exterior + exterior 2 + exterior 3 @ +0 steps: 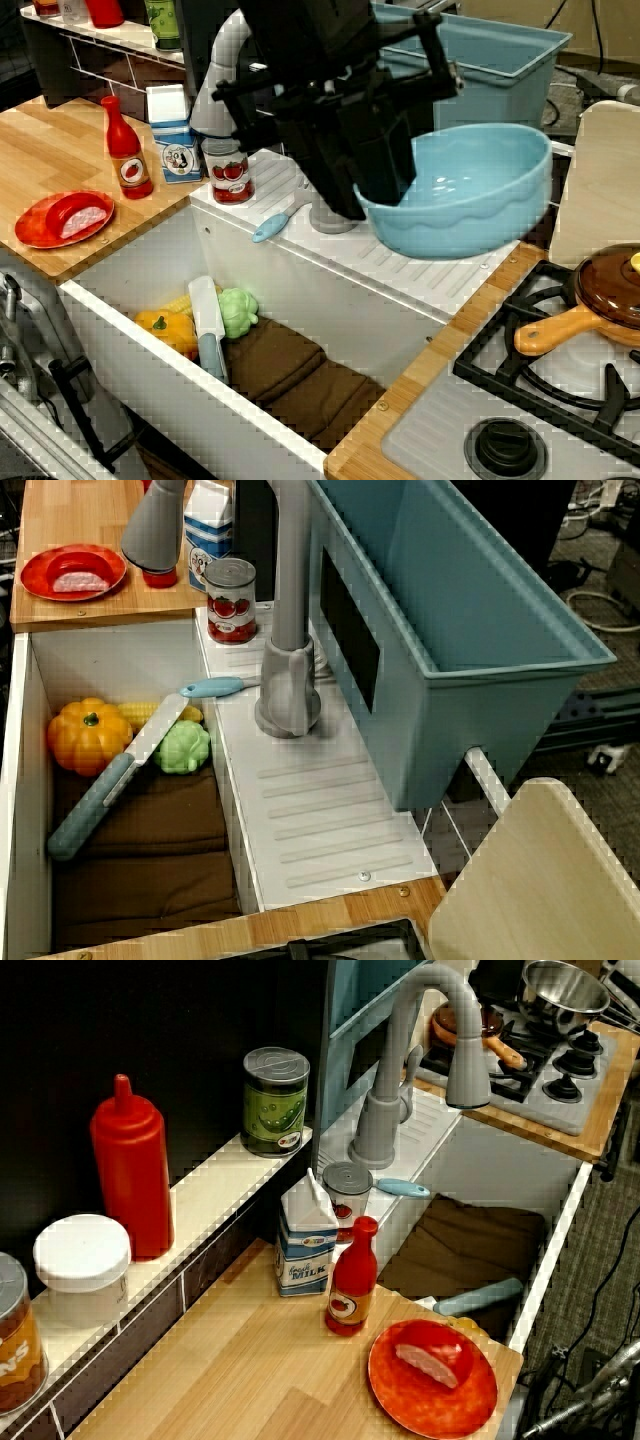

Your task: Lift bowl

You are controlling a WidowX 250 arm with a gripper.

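The bowl [470,195] hangs in the air high up, close to one of the cameras, clear of any surface. The gripper [385,185] is clamped on its near rim, one finger seemingly inside the wall. By the look of it this is thin, light plastic, stiff enough to carry by the rim but glossy, so it could slip or swing if the pinch is shallow. The rim is the only real hold. It's light blue, round and deep, with a wavy band moulded around the outside.
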